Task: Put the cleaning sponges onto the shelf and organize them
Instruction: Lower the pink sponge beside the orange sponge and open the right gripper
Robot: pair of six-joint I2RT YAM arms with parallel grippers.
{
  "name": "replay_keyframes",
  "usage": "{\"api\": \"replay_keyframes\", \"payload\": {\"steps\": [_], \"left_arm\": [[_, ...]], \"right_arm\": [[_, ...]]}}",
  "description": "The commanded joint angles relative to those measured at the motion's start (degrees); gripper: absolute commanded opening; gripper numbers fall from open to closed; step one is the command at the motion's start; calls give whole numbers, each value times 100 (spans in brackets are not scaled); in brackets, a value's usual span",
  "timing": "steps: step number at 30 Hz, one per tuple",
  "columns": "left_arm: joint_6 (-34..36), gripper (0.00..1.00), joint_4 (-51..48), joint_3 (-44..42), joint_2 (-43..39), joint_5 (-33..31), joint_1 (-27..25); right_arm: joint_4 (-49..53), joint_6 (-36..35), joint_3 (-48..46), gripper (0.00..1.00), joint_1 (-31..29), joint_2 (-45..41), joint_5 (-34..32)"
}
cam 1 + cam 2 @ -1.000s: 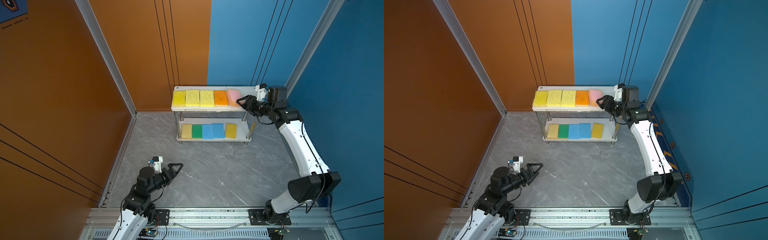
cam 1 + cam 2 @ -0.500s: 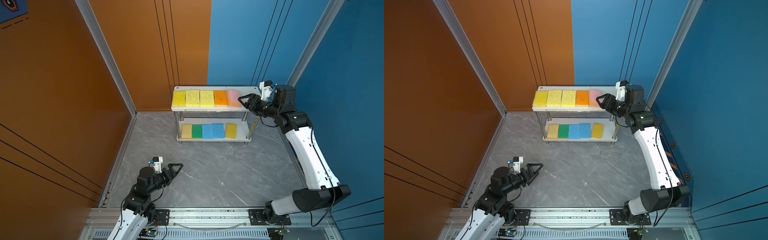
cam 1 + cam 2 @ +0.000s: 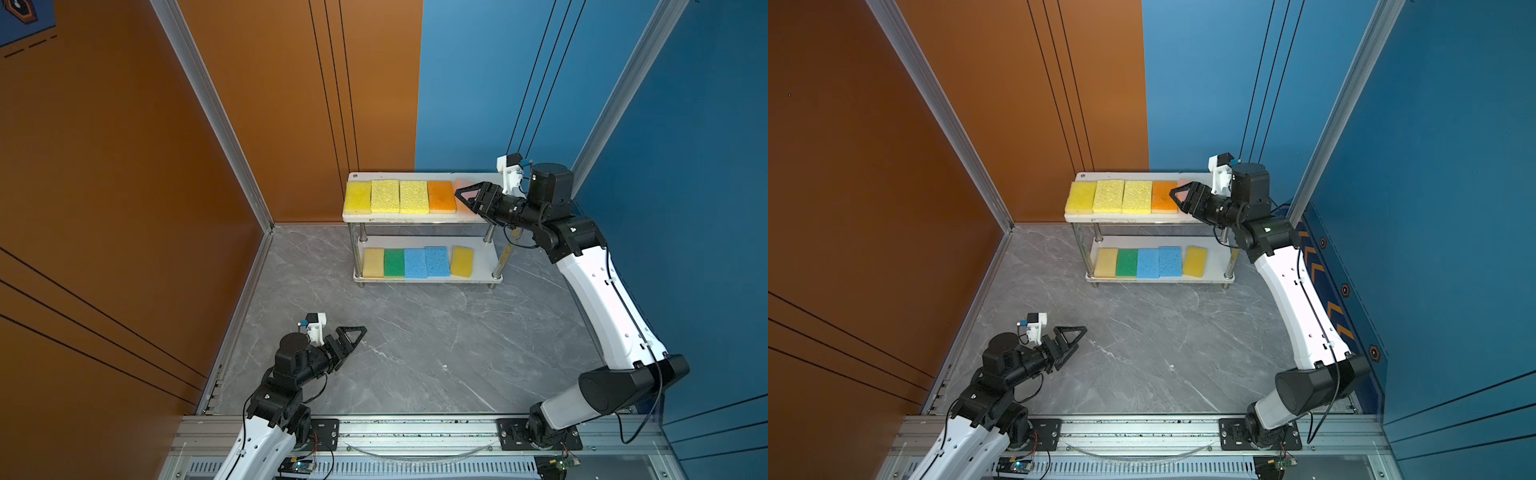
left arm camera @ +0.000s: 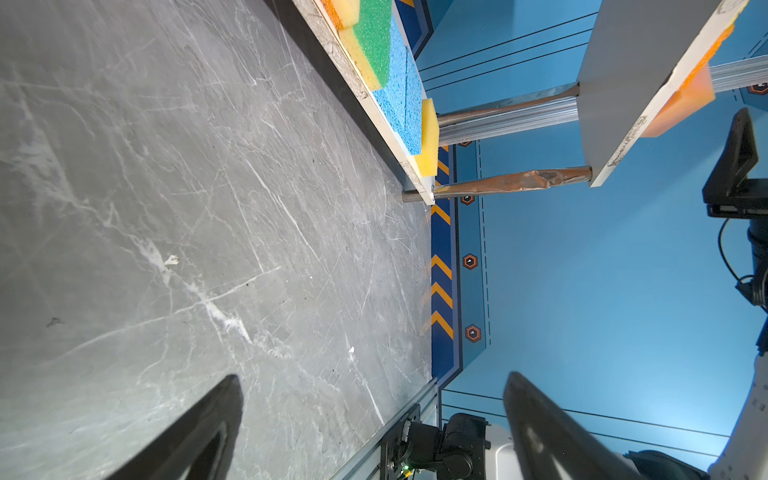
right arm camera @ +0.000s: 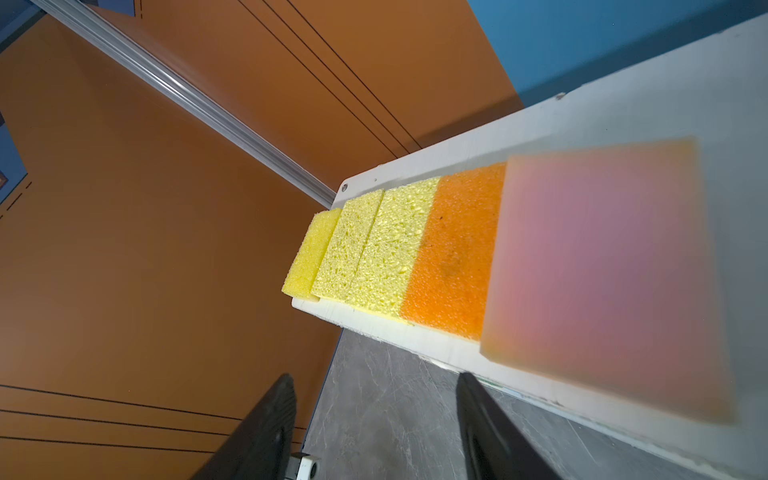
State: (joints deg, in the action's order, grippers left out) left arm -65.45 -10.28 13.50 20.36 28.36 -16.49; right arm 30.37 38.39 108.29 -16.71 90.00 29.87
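shelf (image 3: 415,217) white, two tiers | cleaning sponges (image 3: 413,196) five flat per tier | left claw (image 3: 359,337) spread wide, empty | right claw (image 3: 462,197) spread, empty, near pink sponge (image 5: 602,257)

pink sponge (image 5: 602,266): blurred, right wrist view | mostly hidden by right claw (image 3: 464,198), both top views
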Motion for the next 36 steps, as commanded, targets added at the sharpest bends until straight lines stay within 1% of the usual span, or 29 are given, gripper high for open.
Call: {"api": "replay_keyframes", "payload": {"steps": [1, 6, 15, 36], "left_arm": [[71, 98, 0, -14, -53, 160, 68], [127, 98, -323, -4, -177, 213, 167], [113, 98, -334, -11, -234, 387, 330], [94, 98, -511, -63, -432, 504, 505]], "right_arm": [[-167, 45, 379, 63, -103, 330, 162], [-164, 63, 570, 63, -166, 554, 97], [-163, 63, 535, 63, -189, 506, -91], [25, -102, 535, 66, -114, 532, -479]]}}
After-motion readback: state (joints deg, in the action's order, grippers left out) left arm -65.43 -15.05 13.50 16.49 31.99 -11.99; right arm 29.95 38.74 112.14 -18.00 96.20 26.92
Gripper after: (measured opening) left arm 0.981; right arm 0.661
